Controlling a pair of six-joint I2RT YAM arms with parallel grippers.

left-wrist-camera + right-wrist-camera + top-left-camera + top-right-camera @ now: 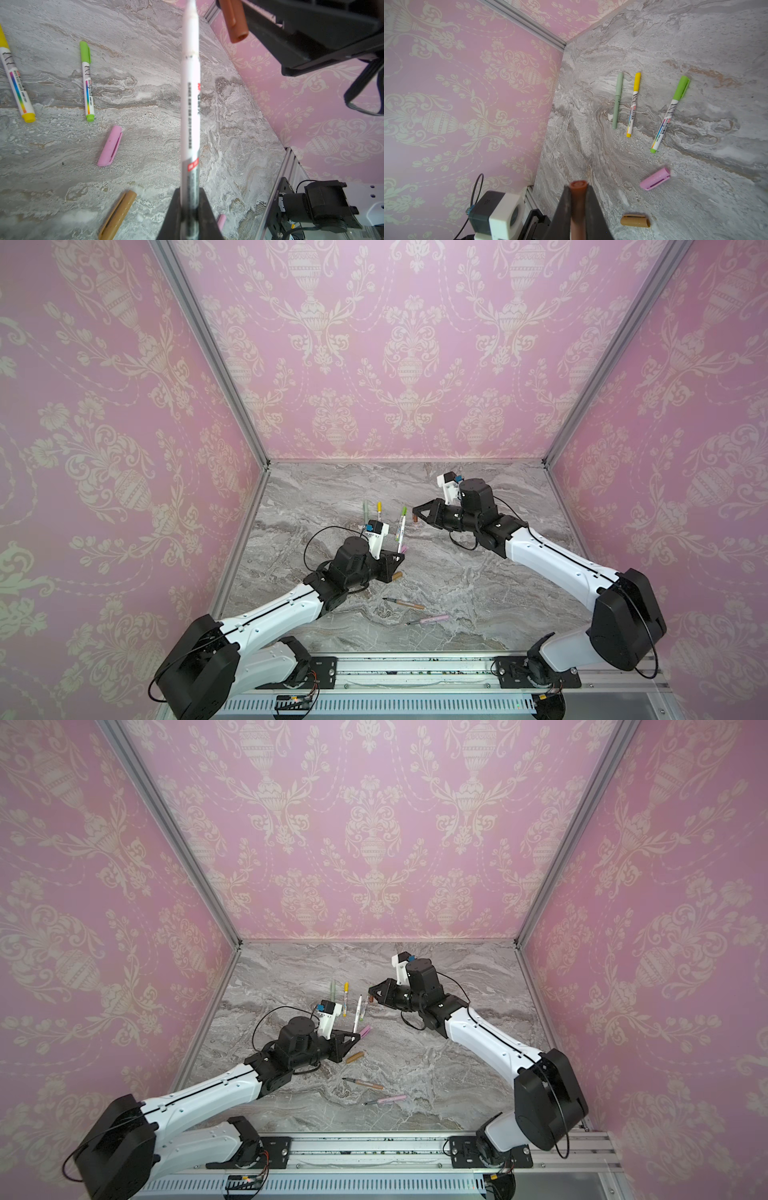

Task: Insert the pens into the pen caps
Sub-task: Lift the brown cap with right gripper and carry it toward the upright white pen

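Observation:
My left gripper (190,194) (354,1038) is shut on the lower barrel of a white printed pen (190,104) (357,1016) that stands nearly upright. My right gripper (578,192) (415,517) is shut on a dark brown pen cap (578,186) (234,20). It hangs just to the right of the pen's upper end, not touching it. The cap's open mouth shows in the left wrist view. On the table lie a pink cap (655,178) (365,1030) and a tan cap (635,221) (397,576).
A sage-green pen (617,99), a yellow-capped pen (633,104) and a lime-capped pen (670,114) lie capped towards the back left. An uncapped tan pen (405,603) and pink pen (428,619) lie near the front. Pink walls stand on three sides.

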